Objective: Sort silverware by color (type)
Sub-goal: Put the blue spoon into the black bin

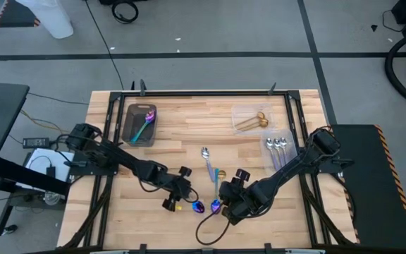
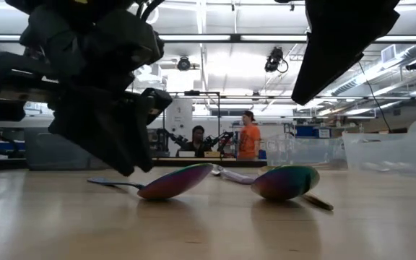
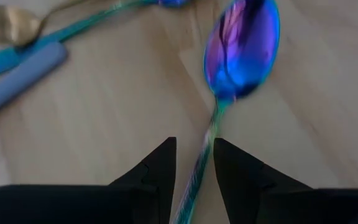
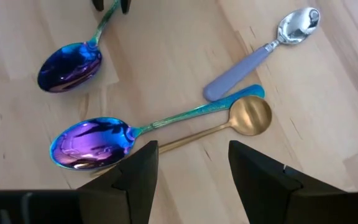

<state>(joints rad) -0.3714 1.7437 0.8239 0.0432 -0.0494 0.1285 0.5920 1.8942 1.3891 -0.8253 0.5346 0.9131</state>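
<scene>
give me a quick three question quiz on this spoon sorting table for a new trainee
1. True or false: the left gripper has its fingers either side of an iridescent spoon's handle.
2. What lies in the dark tray? A) gold spoons B) an iridescent spoon C) nothing
3. Which finish is grouped in the clear container near the right arm's base?

Key: 1 true. 2 B, iridescent spoon. 3 silver spoons. The right gripper is open above the loose pile.
</scene>
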